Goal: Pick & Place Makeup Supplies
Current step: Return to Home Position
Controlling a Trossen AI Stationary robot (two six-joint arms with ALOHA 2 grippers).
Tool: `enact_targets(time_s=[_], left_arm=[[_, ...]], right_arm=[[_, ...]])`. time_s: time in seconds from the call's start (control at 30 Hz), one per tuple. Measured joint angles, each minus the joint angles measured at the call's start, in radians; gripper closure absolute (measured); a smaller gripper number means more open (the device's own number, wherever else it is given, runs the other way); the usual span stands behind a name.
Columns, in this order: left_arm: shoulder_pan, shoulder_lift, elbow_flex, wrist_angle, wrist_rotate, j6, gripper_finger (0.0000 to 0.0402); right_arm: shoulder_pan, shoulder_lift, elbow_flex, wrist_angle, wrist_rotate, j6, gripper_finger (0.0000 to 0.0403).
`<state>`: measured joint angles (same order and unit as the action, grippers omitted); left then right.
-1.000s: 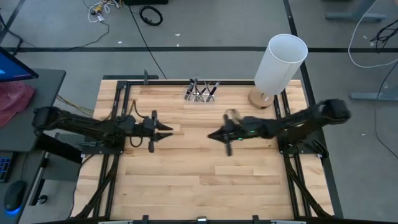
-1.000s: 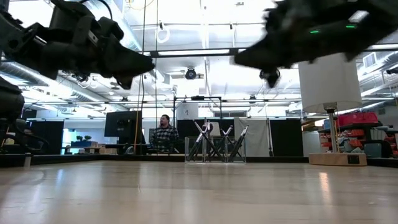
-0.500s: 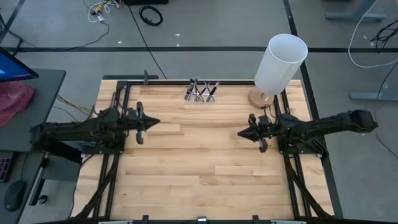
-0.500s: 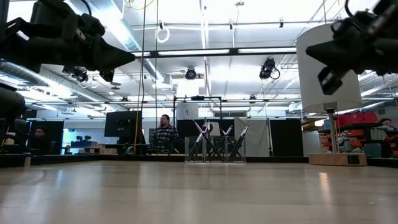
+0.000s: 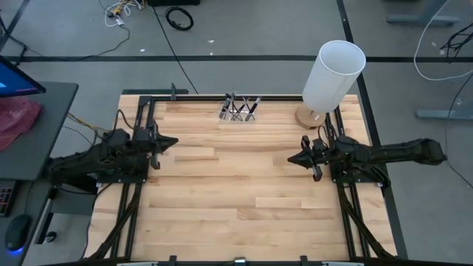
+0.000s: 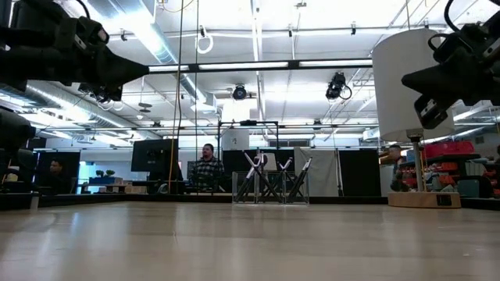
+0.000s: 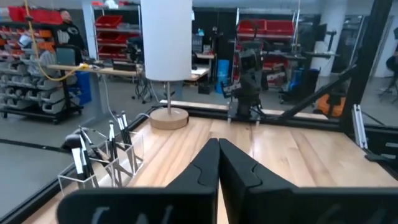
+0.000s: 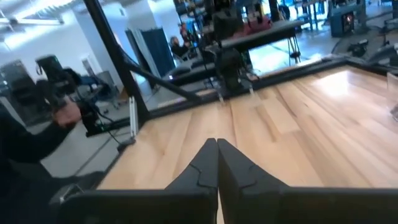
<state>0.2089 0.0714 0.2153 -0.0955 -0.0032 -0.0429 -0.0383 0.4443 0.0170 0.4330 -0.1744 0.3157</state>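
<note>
Several thin dark makeup brushes and sticks (image 5: 240, 108) stand leaning in a small clear holder at the table's far edge, also seen in the low view (image 6: 269, 178) and the left wrist view (image 7: 102, 146). My left gripper (image 5: 174, 142) hovers shut over the table's left side, pointing right; its fingers meet in its wrist view (image 7: 218, 163). My right gripper (image 5: 290, 158) hovers shut over the right side, pointing left, fingers together in its wrist view (image 8: 217, 163). Both are empty and well apart from the holder.
A tall white cylinder on a round wooden base (image 5: 331, 77) stands at the far right corner. Black frame rails (image 5: 148, 125) run along the table's left, right and far edges. Bare wood (image 5: 236, 185) lies between the arms. People sit in the room beyond the table.
Both arms have drawn back from the table's middle: the left gripper toward the left edge, the right gripper toward the right edge, each moving apart from the other. The brushes and holder have stayed in place.
</note>
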Motion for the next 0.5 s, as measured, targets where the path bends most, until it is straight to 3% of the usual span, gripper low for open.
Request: enact_targets(time_s=[0.1, 0.5], left_arm=[[0.005, -0.073, 0.000, -0.054, -0.001, 0.000, 0.0398], [0.008, -0.070, -0.010, -0.098, -0.019, -0.016, 0.0399]], right_arm=[[0.000, -0.041, 0.000, -0.059, 0.000, -0.009, 0.0403], [0.000, -0.367, 0.000, -0.407, 0.015, 0.014, 0.0403]])
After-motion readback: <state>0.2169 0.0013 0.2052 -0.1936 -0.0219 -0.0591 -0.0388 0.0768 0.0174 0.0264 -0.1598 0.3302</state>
